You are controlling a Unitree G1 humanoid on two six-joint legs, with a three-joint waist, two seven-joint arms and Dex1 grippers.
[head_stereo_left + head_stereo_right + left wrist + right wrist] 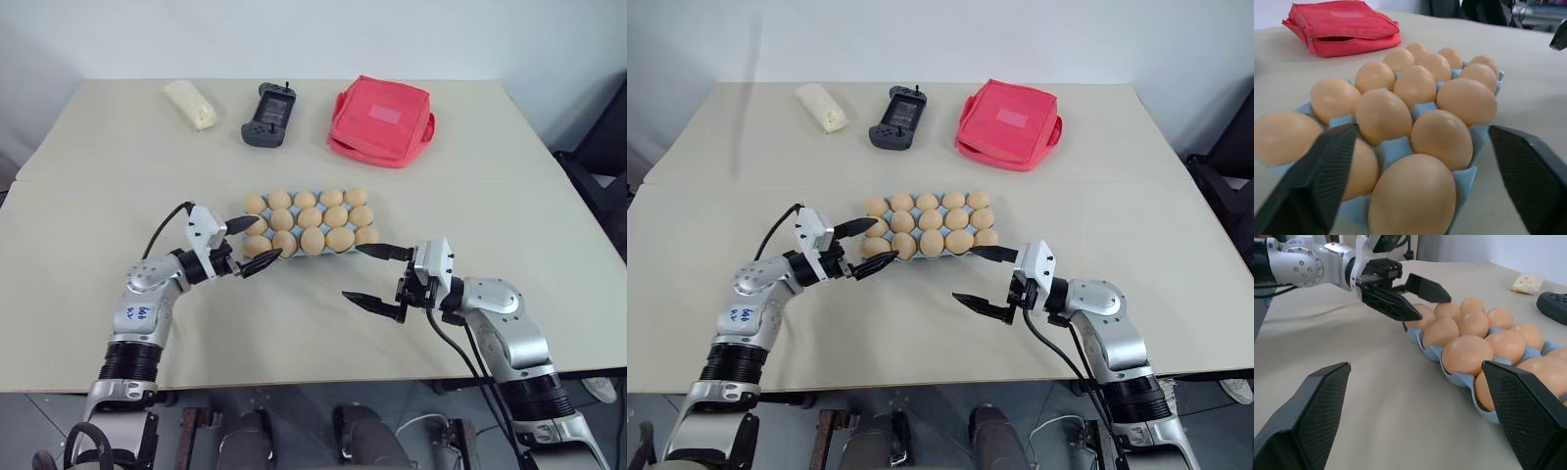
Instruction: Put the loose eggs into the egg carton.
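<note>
The light blue egg carton [345,251] sits mid-table, and tan-brown eggs [311,217] fill its three rows of cups. Loose eggs are out of view. My left gripper [269,236] is open at the carton's near left corner. In the left wrist view its fingers [1327,171] stand on either side of the nearest egg [1413,196] in its cup. My right gripper [351,271] is open just off the carton's near right corner, over bare table, with nothing between its fingers. The right wrist view shows the carton [1422,340] and the left gripper [1432,301] beyond it.
At the back of the table lie a red fabric pouch [380,119], a black handheld controller [269,115] and a cream packet [192,103]. Open tabletop [294,323] lies between the carton and the table's near edge.
</note>
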